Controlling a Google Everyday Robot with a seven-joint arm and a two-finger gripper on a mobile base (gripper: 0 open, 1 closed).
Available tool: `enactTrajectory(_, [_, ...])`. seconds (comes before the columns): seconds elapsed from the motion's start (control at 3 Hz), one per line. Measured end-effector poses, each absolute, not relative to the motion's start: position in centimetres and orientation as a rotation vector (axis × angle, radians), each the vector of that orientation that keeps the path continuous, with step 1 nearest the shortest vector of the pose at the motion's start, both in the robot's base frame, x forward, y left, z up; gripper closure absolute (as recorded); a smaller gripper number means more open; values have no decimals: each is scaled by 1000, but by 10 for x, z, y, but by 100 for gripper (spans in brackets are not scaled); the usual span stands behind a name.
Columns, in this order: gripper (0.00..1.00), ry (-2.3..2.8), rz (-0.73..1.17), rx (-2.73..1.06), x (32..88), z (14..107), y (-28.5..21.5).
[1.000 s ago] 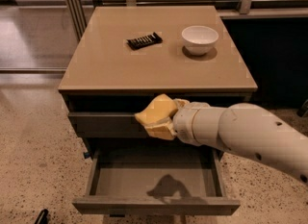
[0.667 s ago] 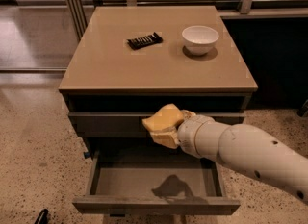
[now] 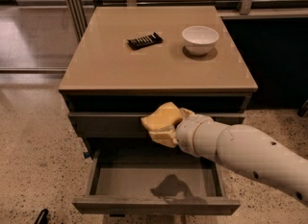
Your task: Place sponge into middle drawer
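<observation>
The sponge (image 3: 161, 116) is held in my gripper (image 3: 163, 127), which is shut on it at the end of the white arm coming in from the lower right. The sponge hangs in front of the closed upper drawer front (image 3: 106, 122), above the open middle drawer (image 3: 154, 204). The drawer is pulled out towards the camera and its flat grey tray (image 3: 125, 177) holds only the shadow of the arm and sponge. The pale-yellow fingers mostly hide the sponge.
On the tan cabinet top (image 3: 106, 59) lie a black ribbed bar (image 3: 144, 40) and a white bowl (image 3: 200, 39). A speckled floor surrounds the cabinet. Metal frames stand at the back left (image 3: 72, 6).
The arm has moved slightly to the right and lower with the sponge, staying over the open drawer. The drawer and the things on top have not moved.
</observation>
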State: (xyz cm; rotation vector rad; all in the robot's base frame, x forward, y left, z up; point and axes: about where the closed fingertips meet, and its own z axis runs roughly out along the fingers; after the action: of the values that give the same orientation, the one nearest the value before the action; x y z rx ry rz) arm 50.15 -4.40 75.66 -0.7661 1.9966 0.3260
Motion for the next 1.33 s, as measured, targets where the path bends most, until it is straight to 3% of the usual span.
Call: enactTrajectory(1.33, [100, 2306, 322, -322, 454, 546, -86])
